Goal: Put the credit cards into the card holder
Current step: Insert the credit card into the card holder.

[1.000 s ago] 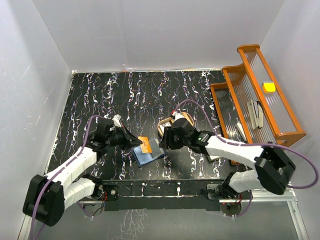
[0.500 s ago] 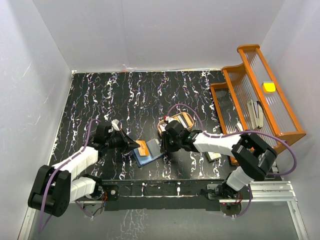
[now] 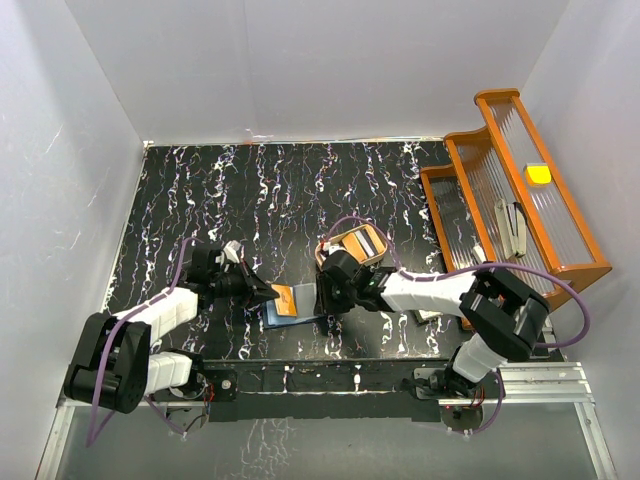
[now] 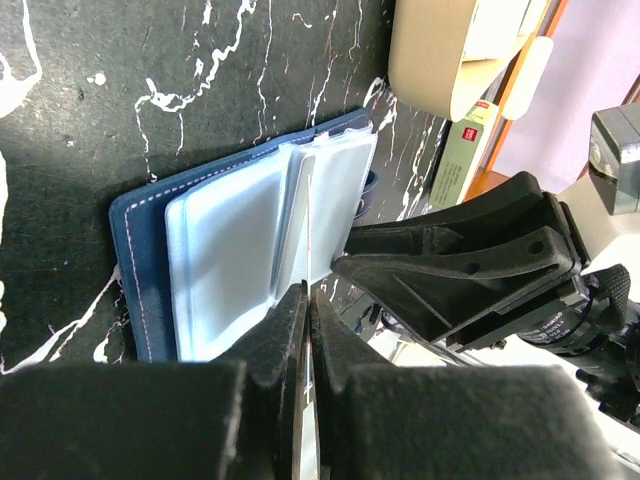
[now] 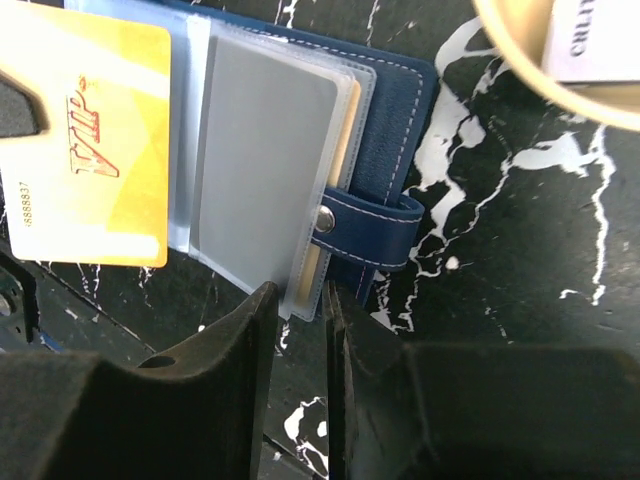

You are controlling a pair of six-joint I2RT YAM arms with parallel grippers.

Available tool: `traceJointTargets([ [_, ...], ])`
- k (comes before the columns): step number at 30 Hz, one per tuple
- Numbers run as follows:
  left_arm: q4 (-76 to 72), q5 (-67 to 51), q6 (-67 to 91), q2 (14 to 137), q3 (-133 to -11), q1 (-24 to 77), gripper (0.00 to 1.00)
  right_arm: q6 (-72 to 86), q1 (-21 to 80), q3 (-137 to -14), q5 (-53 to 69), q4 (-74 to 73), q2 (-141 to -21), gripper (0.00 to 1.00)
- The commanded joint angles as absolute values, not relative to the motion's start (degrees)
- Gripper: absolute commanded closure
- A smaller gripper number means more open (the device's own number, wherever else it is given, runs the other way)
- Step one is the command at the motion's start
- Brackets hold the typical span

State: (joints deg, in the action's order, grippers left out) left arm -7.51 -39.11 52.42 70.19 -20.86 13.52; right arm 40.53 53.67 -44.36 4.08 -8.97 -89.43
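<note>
The navy card holder lies open on the black table, its pale sleeves facing up. My left gripper is shut on an orange credit card marked VIP. In the left wrist view the card shows edge-on over the sleeves. The card's far end overlaps the holder's left sleeve. My right gripper is at the holder's right edge. Its jaws stand a narrow gap apart over the lower corner of the grey sleeves, beside the snap tab. Other credit cards are not clearly seen.
A tan rounded tray holding a boxed item sits just behind the holder. An orange tiered rack with a yellow object fills the right side. A green box lies by the rack. White walls enclose the table.
The left gripper has drawn the orange card slightly left and nearer over the holder. The right gripper has dropped onto the holder's right edge and its jaws have narrowed.
</note>
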Motion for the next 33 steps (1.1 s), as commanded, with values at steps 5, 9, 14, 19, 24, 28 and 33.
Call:
traceJointTargets([
  [5, -5.85, -44.29, 47.28, 70.3, -22.48, 12.23, 1.0, 44.57, 55.81, -43.42, 2.9, -8.8, -88.06, 0.78],
  [9, -6.48, -45.87, 46.36, 71.8, -23.46, 12.28, 1.0, 44.16, 55.76, -45.43, 1.13, -12.09, -85.74, 0.76],
  [14, -4.87, -45.83, 45.52, 72.56, -25.71, 12.24, 1.0, 43.94, 55.79, -48.06, -1.1, -14.48, -82.63, 0.72],
  [19, -1.54, -45.12, 44.2, 74.85, -28.37, 12.29, 1.0, 43.61, 55.75, -50.3, -3.31, -14.05, -84.29, 0.71],
  [24, 3.16, -44.28, 41.28, 77.51, -30.9, 12.15, 1.0, 42.99, 55.76, -52.0, -3.31, -13.27, -88.13, 0.71],
  [28, 3.72, -44.89, 40.54, 78.13, -31.78, 12.13, 1.0, 41.93, 55.68, -52.19, -3.77, -13.27, -90.53, 0.72],
  [33, 2.76, -46.47, 41.06, 80.4, -32.22, 12.11, 1.0, 40.99, 55.6, -51.45, -5.45, -13.81, -92.63, 0.76],
])
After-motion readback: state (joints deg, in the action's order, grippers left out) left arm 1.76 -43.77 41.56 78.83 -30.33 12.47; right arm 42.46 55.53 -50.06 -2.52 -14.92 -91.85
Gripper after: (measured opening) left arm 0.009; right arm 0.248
